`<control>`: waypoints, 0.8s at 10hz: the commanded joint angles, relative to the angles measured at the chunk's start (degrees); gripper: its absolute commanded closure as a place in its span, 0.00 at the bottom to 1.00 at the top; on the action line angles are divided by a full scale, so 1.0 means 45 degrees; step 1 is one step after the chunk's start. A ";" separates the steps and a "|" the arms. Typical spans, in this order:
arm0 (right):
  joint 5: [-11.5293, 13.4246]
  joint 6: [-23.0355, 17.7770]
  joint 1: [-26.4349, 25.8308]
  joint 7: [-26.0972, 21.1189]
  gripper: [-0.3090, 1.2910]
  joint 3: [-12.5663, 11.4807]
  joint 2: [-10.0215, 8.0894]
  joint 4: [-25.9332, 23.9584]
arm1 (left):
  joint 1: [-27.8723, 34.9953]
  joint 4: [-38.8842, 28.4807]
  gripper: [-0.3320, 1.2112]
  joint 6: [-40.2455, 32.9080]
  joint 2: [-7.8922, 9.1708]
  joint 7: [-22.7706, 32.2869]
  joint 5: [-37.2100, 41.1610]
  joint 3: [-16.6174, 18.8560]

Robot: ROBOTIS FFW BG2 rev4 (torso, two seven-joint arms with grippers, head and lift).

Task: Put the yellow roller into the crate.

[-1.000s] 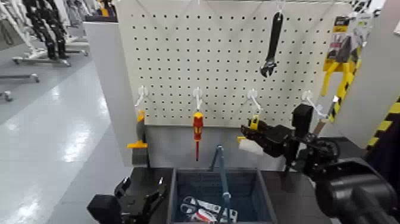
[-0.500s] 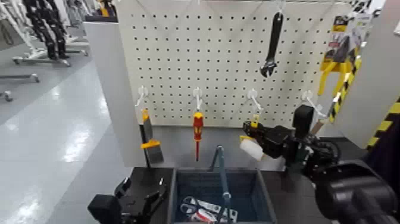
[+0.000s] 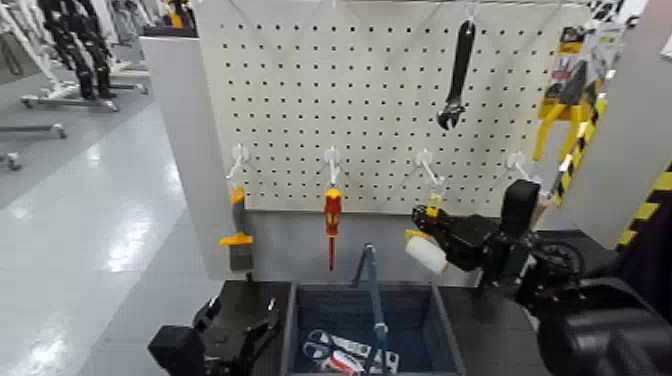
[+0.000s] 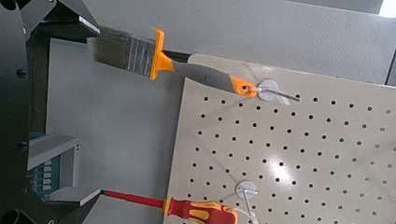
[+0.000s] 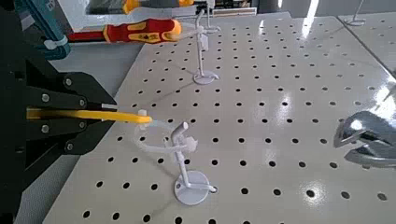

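The black right claw [image 3: 425, 216] is now closing tight, pinching the white-sleeved yellow roller [image 3: 427, 254], readying unhooking by the beige pegboard's [image 3: 290, 205] lower edge. The left claw [image 3: 242, 308] is idling, spread.

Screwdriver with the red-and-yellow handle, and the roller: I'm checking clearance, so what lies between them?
Only a white plastic hook, above the white-sleeved yellow roller, bare panel, and the blue handle rising from the crate, in the head view.

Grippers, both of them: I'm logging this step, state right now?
Left gripper: open, empty, beside the crate.
Right gripper: closed on the yellow roller, by its hook.
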 commanded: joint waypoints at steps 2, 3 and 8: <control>-0.0176 0.0623 0.1122 -0.0012 0.98 -0.0524 0.0306 -0.1886 | 0.0000 0.0006 0.29 0.0014 0.0000 -0.0001 0.0020 -0.0005; -0.0215 0.0837 0.1415 -0.0051 0.98 -0.0719 0.0384 -0.2355 | 0.0000 0.0006 0.29 0.0014 0.0000 -0.0001 0.0020 -0.0005; -0.0762 0.1599 0.3016 -0.0266 0.98 -0.1676 0.0853 -0.3644 | 0.0039 -0.0033 0.29 0.0014 0.0000 -0.0001 0.0078 0.0034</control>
